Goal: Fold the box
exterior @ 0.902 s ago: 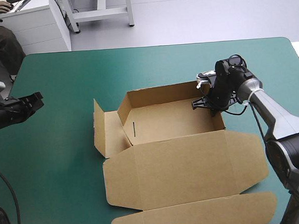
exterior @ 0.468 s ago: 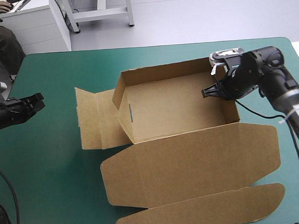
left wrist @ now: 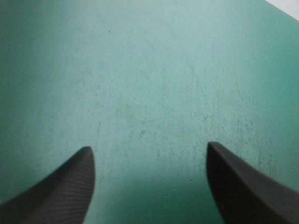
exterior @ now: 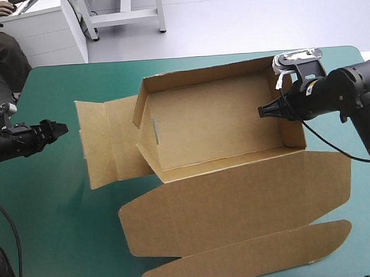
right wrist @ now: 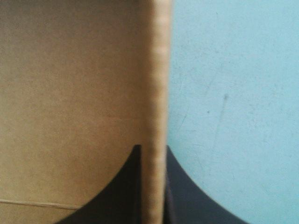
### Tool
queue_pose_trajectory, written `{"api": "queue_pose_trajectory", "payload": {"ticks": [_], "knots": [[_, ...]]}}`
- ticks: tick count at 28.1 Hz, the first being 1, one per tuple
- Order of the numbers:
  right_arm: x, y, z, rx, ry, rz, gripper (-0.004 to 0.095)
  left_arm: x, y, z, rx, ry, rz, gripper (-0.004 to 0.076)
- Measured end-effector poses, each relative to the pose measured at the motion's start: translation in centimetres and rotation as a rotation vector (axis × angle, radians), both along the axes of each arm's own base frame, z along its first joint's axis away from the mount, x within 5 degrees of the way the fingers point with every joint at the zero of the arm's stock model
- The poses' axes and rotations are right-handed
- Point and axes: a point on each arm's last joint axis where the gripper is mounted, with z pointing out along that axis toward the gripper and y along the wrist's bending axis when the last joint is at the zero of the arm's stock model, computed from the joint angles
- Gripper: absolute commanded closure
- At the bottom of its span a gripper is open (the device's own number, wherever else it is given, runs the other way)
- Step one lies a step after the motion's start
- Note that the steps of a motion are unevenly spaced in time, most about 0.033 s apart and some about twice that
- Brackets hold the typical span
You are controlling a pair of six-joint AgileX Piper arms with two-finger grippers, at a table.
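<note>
The table (exterior: pixel 66 229) has a teal-green cover (left wrist: pixel 149 84) that reaches its far edge, where both corners are rounded. Seen close, the cover is smooth but marked with faint scratches and a few small dark specks.

No writing, label, brand mark, number or sign could be read in any of the views. The board of the brown box (exterior: pixel 215 128) was plain on every face that showed, and the teal-green cover (exterior: pixel 66 229) carried no print.
</note>
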Motion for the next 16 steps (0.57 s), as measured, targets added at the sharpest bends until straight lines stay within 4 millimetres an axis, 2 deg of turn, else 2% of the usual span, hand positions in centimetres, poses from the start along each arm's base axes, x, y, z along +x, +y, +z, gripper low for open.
{"api": "queue_pose_trajectory", "payload": {"ticks": [4,7,9,10,16], "knots": [[0.1,0.7,0.3,0.054,-0.032,0.059,0.0928,0.0,-0.2,0.0,0.000,0.000,-0.008,0.0091],[0.2,1.2,0.6,0.088,-0.069,0.112,0.0928,0.3,-1.2,0.0,0.000,0.000,-0.044,0.0091],[0.4,1.5,0.7,0.108,-0.091,0.142,0.0928,0.6,-2.5,0.0,0.000,0.000,-0.091,0.0092],[0.8,1.8,0.5,0.115,-0.100,0.153,0.0928,0.9,-4.2,0.0,-0.002,-0.001,-0.146,0.0091],[2.5,2.1,-0.6,0.101,-0.094,0.142,0.0928,1.2,-8.4,0.5,-0.079,-0.022,-0.292,0.0092]]}}
